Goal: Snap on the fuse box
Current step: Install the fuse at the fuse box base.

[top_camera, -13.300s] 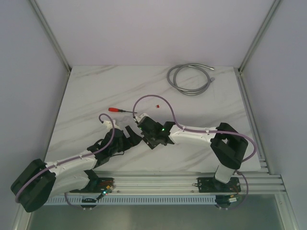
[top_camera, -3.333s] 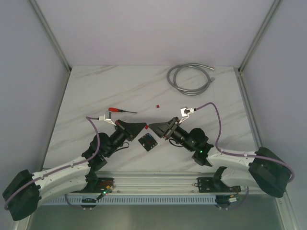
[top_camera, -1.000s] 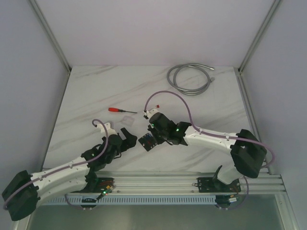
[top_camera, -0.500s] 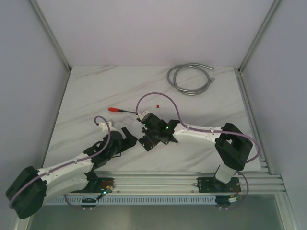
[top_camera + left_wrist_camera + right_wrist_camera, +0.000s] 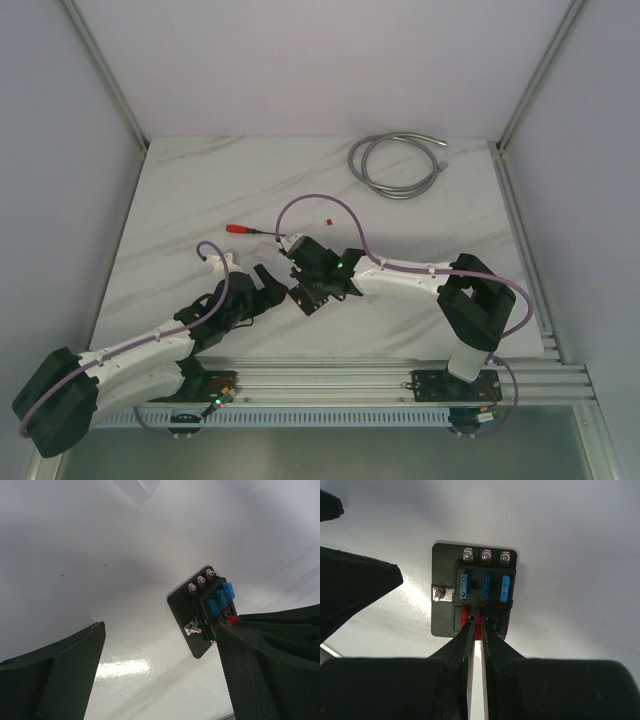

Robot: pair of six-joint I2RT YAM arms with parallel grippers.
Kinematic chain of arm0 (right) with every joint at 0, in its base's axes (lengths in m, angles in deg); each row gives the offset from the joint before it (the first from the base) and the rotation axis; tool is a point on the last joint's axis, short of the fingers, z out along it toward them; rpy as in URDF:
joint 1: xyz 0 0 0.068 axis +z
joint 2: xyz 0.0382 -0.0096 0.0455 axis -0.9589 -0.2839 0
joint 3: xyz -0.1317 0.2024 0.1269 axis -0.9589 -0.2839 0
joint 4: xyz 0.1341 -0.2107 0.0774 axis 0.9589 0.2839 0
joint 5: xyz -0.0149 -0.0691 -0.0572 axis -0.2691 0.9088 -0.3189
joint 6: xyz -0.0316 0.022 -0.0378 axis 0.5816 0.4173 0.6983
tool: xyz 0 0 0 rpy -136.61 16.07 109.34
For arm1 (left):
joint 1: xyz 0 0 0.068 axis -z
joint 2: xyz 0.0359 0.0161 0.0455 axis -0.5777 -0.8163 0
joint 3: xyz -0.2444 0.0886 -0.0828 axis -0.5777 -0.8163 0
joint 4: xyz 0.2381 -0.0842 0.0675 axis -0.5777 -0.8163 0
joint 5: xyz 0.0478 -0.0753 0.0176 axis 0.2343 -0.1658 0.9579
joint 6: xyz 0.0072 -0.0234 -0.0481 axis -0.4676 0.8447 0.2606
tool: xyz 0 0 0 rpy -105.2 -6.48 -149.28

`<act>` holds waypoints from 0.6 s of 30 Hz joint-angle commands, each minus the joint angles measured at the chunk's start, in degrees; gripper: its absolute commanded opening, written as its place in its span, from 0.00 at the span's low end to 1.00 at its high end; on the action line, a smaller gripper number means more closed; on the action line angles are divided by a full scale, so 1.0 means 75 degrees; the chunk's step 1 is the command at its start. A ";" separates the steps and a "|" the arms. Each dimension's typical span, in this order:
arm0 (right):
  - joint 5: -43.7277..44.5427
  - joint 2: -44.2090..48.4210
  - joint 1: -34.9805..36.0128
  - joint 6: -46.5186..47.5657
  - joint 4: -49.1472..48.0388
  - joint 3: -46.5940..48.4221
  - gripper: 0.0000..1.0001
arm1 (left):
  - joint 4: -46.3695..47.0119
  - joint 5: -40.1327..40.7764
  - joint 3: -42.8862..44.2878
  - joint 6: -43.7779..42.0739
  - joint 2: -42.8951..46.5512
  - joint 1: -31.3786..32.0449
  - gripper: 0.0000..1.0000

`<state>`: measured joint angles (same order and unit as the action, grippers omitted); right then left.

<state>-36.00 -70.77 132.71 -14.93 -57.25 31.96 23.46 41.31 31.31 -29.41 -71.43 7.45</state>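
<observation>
The fuse box (image 5: 309,299) lies flat on the marble table between my two grippers. It is a black square block with three blue fuses and screw terminals, seen in the right wrist view (image 5: 475,587) and the left wrist view (image 5: 202,611). My right gripper (image 5: 479,616) is shut on a tiny red fuse (image 5: 479,626), with its tips at the box's lower slot row; it also shows in the top view (image 5: 306,284). My left gripper (image 5: 160,630) is open and empty just left of the box (image 5: 268,289).
A red-handled screwdriver (image 5: 250,230) lies behind the grippers. A loose red fuse (image 5: 327,218) lies further back. A grey cable coil (image 5: 395,165) is at the back right. A clear plastic piece (image 5: 137,487) lies beyond the left gripper.
My right gripper has barely moved and is at the fuse box's lower slot row. My left gripper has edged forward towards the box. The box has not moved.
</observation>
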 commanded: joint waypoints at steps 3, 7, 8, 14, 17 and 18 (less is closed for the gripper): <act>0.0280 -0.0198 0.0132 0.0125 0.0403 0.0337 0.00 | 0.0127 -0.0108 -0.0034 0.0033 0.0031 -0.0056 1.00; 0.0312 -0.0142 0.0177 0.0137 0.0490 0.0366 0.00 | 0.0127 -0.0110 -0.0027 0.0034 0.0033 -0.0058 1.00; 0.0334 -0.0120 0.0186 0.0137 0.0510 0.0369 0.00 | 0.0128 -0.0105 -0.0028 0.0038 0.0034 -0.0060 1.00; 0.0451 0.0130 0.0252 0.0126 0.0553 0.0382 0.00 | 0.0139 -0.0113 -0.0033 0.0048 0.0020 -0.0067 1.00; 0.0498 0.0224 0.0263 0.0137 0.0551 0.0372 0.00 | 0.0151 -0.0116 -0.0033 0.0048 0.0011 -0.0062 1.00; 0.0513 0.0209 0.0263 0.0146 0.0569 0.0372 0.00 | 0.0151 -0.0116 -0.0027 0.0040 0.0008 -0.0062 1.00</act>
<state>-33.90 -71.12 134.24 -14.54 -54.62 33.01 23.57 41.07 31.31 -29.21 -71.43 7.35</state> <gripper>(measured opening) 0.134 0.998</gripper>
